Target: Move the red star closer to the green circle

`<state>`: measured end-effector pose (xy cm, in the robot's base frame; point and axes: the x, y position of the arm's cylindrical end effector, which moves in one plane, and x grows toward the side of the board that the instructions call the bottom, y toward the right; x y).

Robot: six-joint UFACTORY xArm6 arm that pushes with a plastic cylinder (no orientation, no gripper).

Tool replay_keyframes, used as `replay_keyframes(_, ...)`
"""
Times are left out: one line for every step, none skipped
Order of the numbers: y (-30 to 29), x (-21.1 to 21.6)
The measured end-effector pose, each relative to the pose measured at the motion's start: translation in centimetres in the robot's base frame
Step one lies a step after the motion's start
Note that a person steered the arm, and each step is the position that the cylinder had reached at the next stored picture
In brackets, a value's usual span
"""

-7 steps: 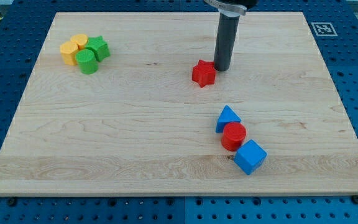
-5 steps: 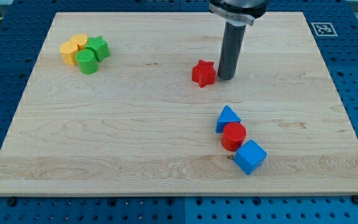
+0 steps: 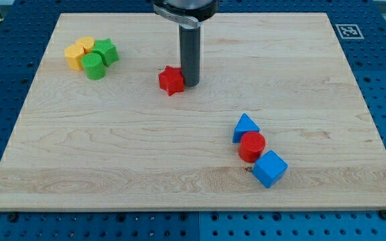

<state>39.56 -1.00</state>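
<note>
My tip [image 3: 190,84] is pressing against the right side of the red star [image 3: 171,80], holding nothing since it is only a bare rod with no jaws to open or close. The red star is sitting in the upper middle of the wooden board [image 3: 112,154], well to the right of the green circle [image 3: 93,67], which is huddling with a green star-like block [image 3: 106,51] and two yellow blocks [image 3: 79,53] near the board's top-left corner. Far below and to the right of the red star, a blue triangle [image 3: 246,127], a red circle [image 3: 252,146] and a blue cube [image 3: 269,169] are lying touching in a slanted row.
</note>
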Motion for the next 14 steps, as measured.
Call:
replay_keyframes(0.0, 0.0)
replay_keyframes(-0.1, 0.2)
replay_keyframes(-0.5, 1.1)
replay_keyframes(-1.6, 1.7)
replay_keyframes(-3.0, 2.4)
replay_keyframes(-3.7, 2.4)
replay_keyframes(-4.8, 2.3)
replay_keyframes(-6.6, 2.1)
replay_keyframes(-7.5, 0.3)
replay_keyframes(-9.0, -2.0)
replay_keyframes(-11.0, -2.8)
replay_keyframes(-12.1, -2.8)
replay_keyframes(-5.9, -2.8)
replay_keyframes(5.5, -2.8)
